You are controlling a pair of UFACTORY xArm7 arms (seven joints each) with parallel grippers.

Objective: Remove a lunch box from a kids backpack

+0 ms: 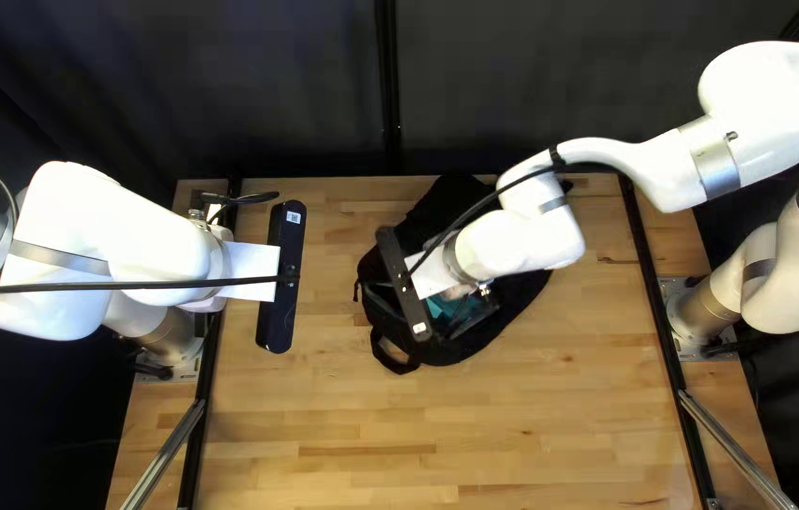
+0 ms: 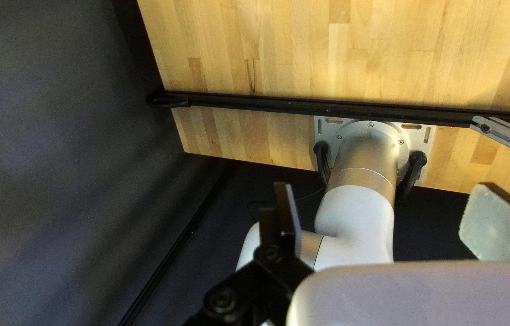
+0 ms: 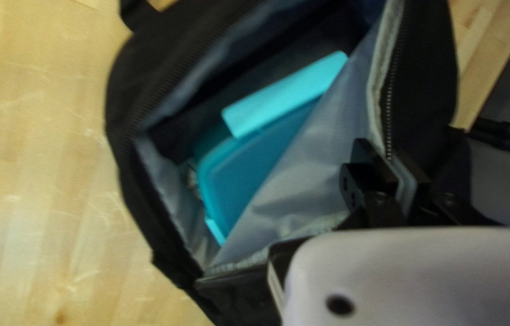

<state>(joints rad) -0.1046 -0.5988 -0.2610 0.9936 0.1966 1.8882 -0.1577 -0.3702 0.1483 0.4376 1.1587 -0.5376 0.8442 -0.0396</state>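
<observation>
The teal plastic lunch box with a lighter turquoise latch [image 3: 249,166] lies at a slant inside the unzipped black fabric backpack [image 1: 442,354], partly covered by the loose pale grey lining [image 3: 303,172]. Through my right wrist view I see it beside my right gripper [image 1: 486,300], apart from its fingers, which are closed on the zippered edge of the bag's opening, pinching the cloth from both sides. A dark strap loop [image 1: 394,354] pokes out from the backpack onto the light wooden table [image 1: 532,425]. My left gripper [image 1: 197,199] is well apart from the bag, over by the table's left edge; its fingers stand wide open with nothing between them, and past them I see the silver and white base [image 2: 366,157] of my left arm.
</observation>
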